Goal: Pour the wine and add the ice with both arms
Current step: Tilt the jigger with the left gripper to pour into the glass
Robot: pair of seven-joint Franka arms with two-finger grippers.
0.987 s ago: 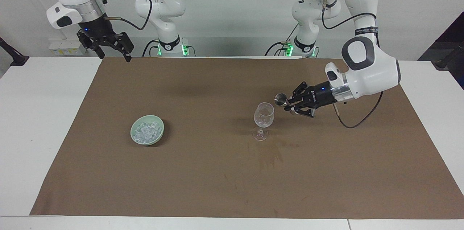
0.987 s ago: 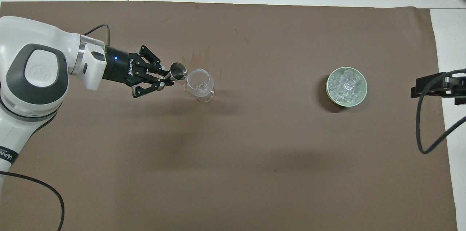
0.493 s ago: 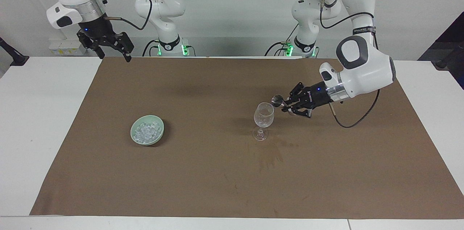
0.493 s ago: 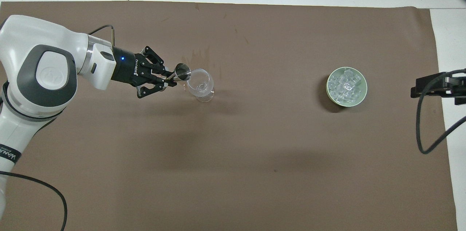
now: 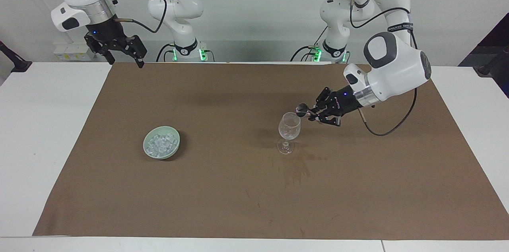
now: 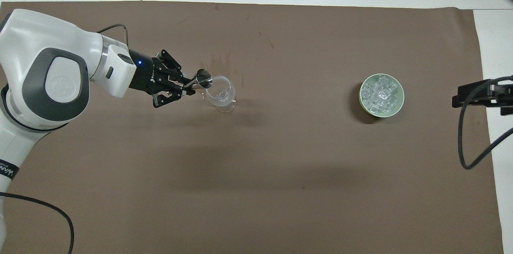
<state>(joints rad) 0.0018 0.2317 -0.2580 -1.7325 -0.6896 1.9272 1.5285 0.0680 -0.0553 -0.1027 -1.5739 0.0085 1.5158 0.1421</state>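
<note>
My left gripper [image 5: 311, 113] [image 6: 190, 88] is shut on the waist of a small silvery jigger [image 5: 302, 108] [image 6: 203, 78]. The jigger is tipped on its side, with its mouth at the rim of the clear stemmed glass [image 5: 289, 126] [image 6: 219, 93]. That glass stands upright on the brown mat. No wine can be made out. The ice [image 5: 161, 143] [image 6: 380, 93] is heaped in a pale green bowl [image 5: 159, 157] [image 6: 401, 95] toward the right arm's end. My right gripper [image 5: 124, 61] [image 6: 479, 95] waits open, raised over the mat's corner by its base.
A brown mat [image 5: 238, 196] [image 6: 256, 190] covers most of the white table [image 5: 35, 132]. A faint stain [image 5: 296, 170] marks the mat just farther from the robots than the glass. The left arm's cable [image 5: 387, 130] hangs beside its wrist.
The left gripper has turned a little, keeping the jigger at the glass rim. The right arm, the glass and the bowl have not moved.
</note>
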